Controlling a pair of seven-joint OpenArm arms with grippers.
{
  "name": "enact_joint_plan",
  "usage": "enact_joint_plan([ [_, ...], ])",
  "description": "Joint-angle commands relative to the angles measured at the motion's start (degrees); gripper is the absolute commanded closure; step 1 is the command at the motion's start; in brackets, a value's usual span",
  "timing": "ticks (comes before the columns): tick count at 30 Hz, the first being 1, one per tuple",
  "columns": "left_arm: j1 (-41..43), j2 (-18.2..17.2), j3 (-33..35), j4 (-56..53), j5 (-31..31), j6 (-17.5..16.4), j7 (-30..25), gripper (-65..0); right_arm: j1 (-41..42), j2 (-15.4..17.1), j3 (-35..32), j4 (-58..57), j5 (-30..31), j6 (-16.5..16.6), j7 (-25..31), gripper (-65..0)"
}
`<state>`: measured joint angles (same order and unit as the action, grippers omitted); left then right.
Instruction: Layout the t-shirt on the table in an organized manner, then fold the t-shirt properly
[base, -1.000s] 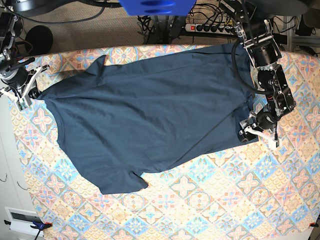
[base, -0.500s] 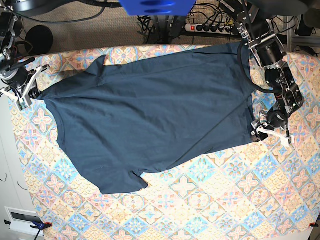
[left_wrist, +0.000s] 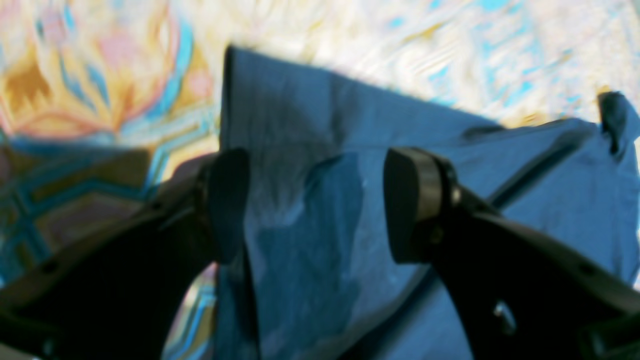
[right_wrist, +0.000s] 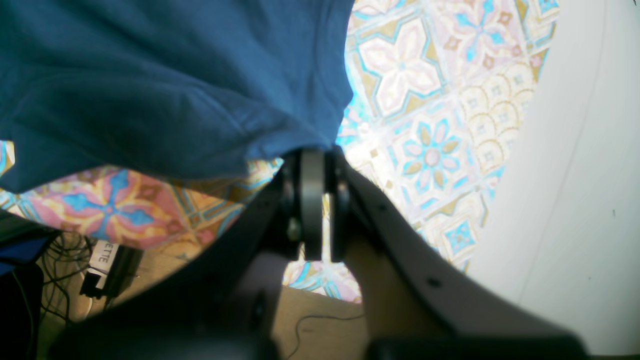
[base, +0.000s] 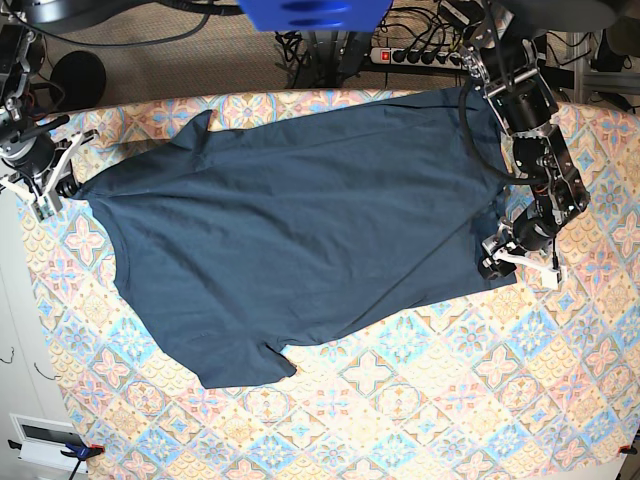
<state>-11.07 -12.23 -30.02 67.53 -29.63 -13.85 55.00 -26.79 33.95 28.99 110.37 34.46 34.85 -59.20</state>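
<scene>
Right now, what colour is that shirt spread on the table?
The t-shirt is plain dark navy blue, no print; clearest in the base view.

Left wrist view all soft focus: table (left_wrist: 90, 95) pattern smeared, t-shirt (left_wrist: 320, 165) weave unreadable. Shirt runs off that view's bottom and right edges; which corner of it this is, can't tell. Left gripper (left_wrist: 315, 200) fingers (left_wrist: 227, 200) cut by the bottom edge.

Right wrist view: shirt cropped at top and left; right gripper (right_wrist: 318, 200) pinch point covered by cloth, amount of fabric caught not visible.

Base view: left arm (base: 530, 130) covers the shirt's right edge; collar label too small to see; table cropped right and bottom.
</scene>
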Motion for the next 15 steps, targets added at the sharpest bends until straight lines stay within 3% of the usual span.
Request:
enact_joint_plan([
  [1,-1.11,-0.74,-0.09,0.74,-0.22,-0.09,-0.98,-39.4,0.28,1.25,0.94,0.89,0.14,-0.17,1.05,0.0],
  [10,-0.93,-0.83,-0.35,0.91,-0.57,-0.18,-1.77,-39.3,0.28,1.25,0.94,0.97,0.14,-0.17,1.05,0.0],
  [15,-0.84,-0.91,-0.35,0.91,-3.82,-0.18,-1.77,-39.3,0.28,1.25,0.94,0.97,0.14,-0.17,1.05,0.0],
])
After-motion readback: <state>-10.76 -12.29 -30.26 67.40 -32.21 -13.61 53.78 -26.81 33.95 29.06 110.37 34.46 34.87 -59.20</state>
